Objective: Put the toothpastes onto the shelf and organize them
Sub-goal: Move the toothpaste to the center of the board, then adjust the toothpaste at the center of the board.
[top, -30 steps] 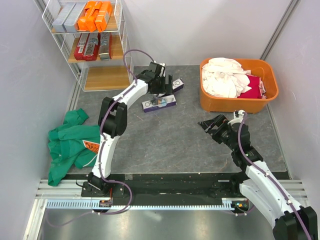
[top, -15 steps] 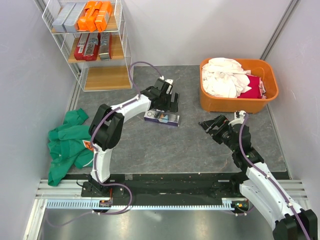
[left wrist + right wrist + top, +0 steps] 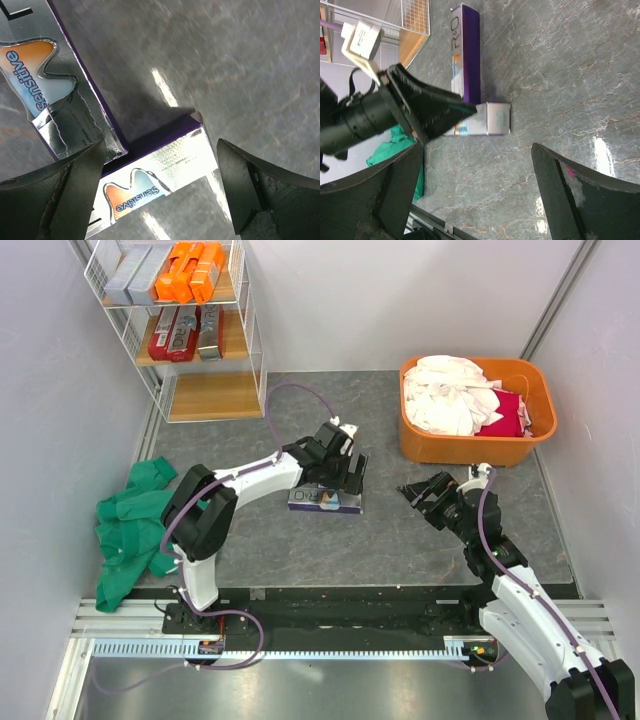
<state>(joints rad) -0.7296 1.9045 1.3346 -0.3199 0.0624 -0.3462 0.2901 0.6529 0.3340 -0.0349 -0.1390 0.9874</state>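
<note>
Two white/purple "R.O" toothpaste cartons lie on the grey floor mat. One (image 3: 325,502) lies crosswise; it also shows in the left wrist view (image 3: 155,182) and the right wrist view (image 3: 487,120). The other (image 3: 466,55) meets it at a right angle and shows at the upper left of the left wrist view (image 3: 45,75). My left gripper (image 3: 342,468) hangs open just above them, its fingers astride the crosswise carton's end (image 3: 160,200). My right gripper (image 3: 420,490) is open and empty, to their right. The shelf (image 3: 190,350) holds silver-grey (image 3: 130,272), orange (image 3: 190,270) and red (image 3: 172,332) cartons.
An orange tub (image 3: 470,455) of white and red laundry stands at the back right. A green cloth (image 3: 140,525) lies on the left by the left arm. The shelf's bottom board (image 3: 210,397) is bare. Grey walls close in both sides.
My left gripper has swung away from the shelf, nearer and to the right. The crosswise carton now lies nearer than before. The right arm has barely moved.
</note>
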